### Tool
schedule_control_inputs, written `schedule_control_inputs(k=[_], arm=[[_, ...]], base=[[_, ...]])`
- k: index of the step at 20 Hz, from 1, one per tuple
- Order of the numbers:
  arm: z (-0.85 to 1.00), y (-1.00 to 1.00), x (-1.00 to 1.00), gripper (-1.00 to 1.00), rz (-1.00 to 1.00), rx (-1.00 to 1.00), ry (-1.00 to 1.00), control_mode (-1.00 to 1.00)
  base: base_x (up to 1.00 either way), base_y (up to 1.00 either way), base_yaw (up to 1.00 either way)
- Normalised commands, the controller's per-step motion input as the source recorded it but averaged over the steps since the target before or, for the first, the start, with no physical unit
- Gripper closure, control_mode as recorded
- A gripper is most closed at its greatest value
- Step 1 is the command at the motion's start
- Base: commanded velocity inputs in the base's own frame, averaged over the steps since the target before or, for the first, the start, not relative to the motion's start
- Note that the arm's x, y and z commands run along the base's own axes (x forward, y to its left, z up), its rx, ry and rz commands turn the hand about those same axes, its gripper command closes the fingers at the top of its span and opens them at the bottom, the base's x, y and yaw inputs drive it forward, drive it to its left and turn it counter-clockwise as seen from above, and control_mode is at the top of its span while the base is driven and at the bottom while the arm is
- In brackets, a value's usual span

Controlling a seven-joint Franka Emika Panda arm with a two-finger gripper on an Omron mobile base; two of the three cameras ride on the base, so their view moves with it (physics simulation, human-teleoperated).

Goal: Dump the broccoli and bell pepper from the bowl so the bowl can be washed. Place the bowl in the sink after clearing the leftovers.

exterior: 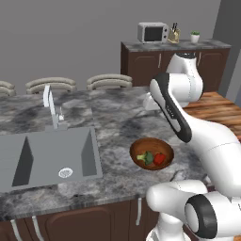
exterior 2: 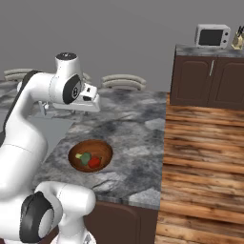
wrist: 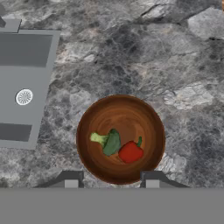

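A Franka arm holds its gripper (wrist: 112, 180) high above a marbled grey kitchen counter (exterior: 113, 122), fingers (wrist: 70, 177) spread wide and grasping nothing, as the wooden bowl (wrist: 120, 139) waits directly below with both leftovers inside. In the hand view the bowl sits just past the two fingertips, toward 12 o'clock and nearly centred between them, but the coming reach looks like a descent with a sideways shift to the right rather than a straight one. The broccoli (wrist: 108, 141) lies at about 9 o'clock in the bowl, stalk pointing out toward the rim, with the bell pepper (wrist: 131, 152) touching or just beside it at roughly 4 o'clock. The sink (wrist: 26, 83) lies at 10 o'clock from the bowl, near but apart, its round drain (wrist: 24, 96) plainly in sight. The bowl stands upright near the counter's front edge (nothing has been tipped out yet), and the faucet (exterior: 52, 107) rises behind the basin in the left base view. The rim on the bowl's right side seems the likeliest place to grip.
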Motion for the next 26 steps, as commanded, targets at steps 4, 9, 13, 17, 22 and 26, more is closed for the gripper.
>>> schedule_control_inputs(k=[4, 9, 13, 17, 22, 26], arm=[[0.0, 0.0, -0.06, -1.0, 0.0, 0.0, 0.0, -1.0], [-0.02, -0.09, -0.15, -1.0, -0.01, 0.0, 0.0, -1.0], [-0.28, -0.62, -0.63, -1.0, -0.13, 0.06, 0.01, -1.0], [-0.59, -0.62, -0.37, -1.0, -0.18, 0.15, 0.14, -1.0], [-0.82, -0.3, -0.07, -1.0, -0.23, 0.13, 0.23, -1.0], [-0.88, -0.05, 0.03, -1.0, -0.24, 0.16, 0.12, -1.0]], base=[[0.0, 0.0, 0.0], [0.0, 0.0, 0.0], [0.0, 0.0, 0.0], [0.0, 0.0, 0.0], [0.0, 0.0, 0.0], [0.0, 0.0, 0.0]])
